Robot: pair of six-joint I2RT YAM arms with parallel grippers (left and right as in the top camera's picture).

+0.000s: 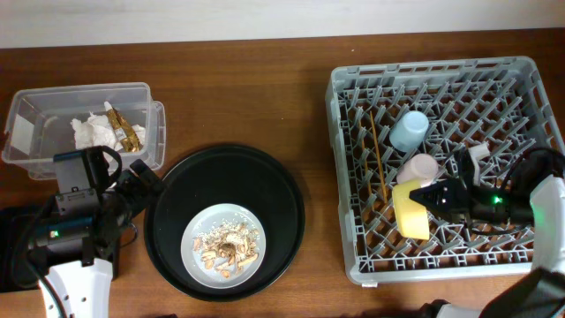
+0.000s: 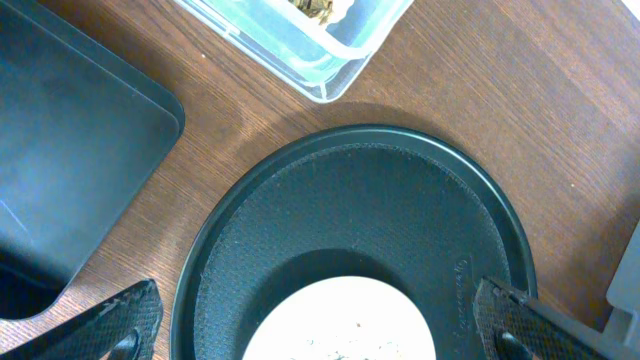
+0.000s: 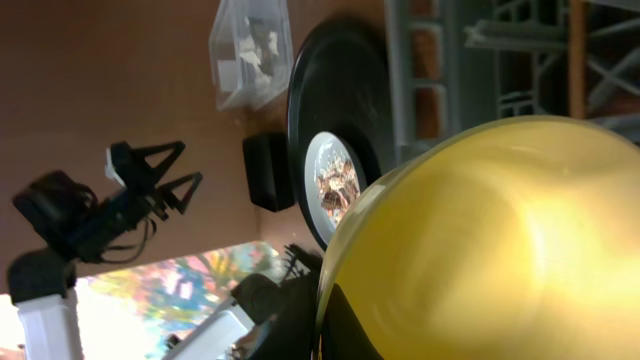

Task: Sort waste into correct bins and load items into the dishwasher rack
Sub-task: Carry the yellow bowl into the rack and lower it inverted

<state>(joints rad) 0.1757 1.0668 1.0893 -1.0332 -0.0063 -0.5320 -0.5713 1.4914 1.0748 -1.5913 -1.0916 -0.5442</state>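
The right gripper (image 1: 424, 196) is pinched tight on the yellow bowl's (image 1: 410, 216) rim, with the bowl on edge left of the rack's (image 1: 521, 71) centre. The left gripper (image 1: 137, 181) hangs wide apart and empty at the round tray's (image 1: 282, 190) left edge.

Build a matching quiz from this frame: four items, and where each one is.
Items:
1. yellow bowl
2. light-blue cup
3. plate
4. napkins

Places:
A. in the clear tub
B. on the round black tray
C. on edge in the rack, gripped by the right fingers
D. in the rack, free, beside the pink cup

Pairs: 1-C, 2-D, 3-B, 4-A
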